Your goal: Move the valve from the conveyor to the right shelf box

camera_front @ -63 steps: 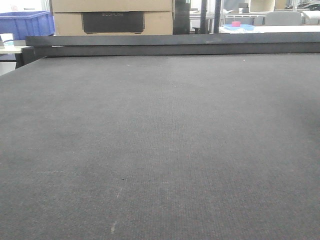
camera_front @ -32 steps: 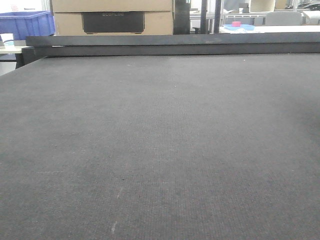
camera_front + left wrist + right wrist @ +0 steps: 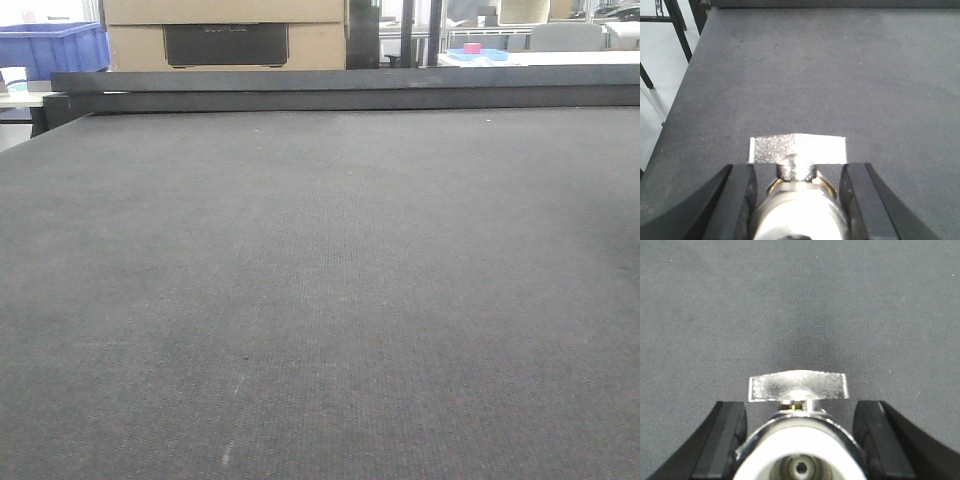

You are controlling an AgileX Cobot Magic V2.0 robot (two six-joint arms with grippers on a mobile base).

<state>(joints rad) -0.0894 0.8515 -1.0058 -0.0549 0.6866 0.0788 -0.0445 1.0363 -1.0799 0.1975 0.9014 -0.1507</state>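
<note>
The conveyor (image 3: 320,280) is a wide dark grey woven belt that fills the front view; no valve and no arm show there. In the left wrist view a silver valve (image 3: 797,149) with a flat butterfly handle sits between the black fingers of my left gripper (image 3: 799,170), which is shut on its body above the belt (image 3: 840,75). In the right wrist view a second silver valve (image 3: 797,386) is held the same way in my right gripper (image 3: 799,407), over the belt (image 3: 800,300). The right shelf box is out of view.
A dark bar (image 3: 350,88) runs along the belt's far end. Behind it stand a blue bin (image 3: 55,45), a cardboard box (image 3: 225,35) and a far table with a pink object (image 3: 472,48). The belt's left edge (image 3: 687,85) drops to pale floor with black frame legs (image 3: 677,25).
</note>
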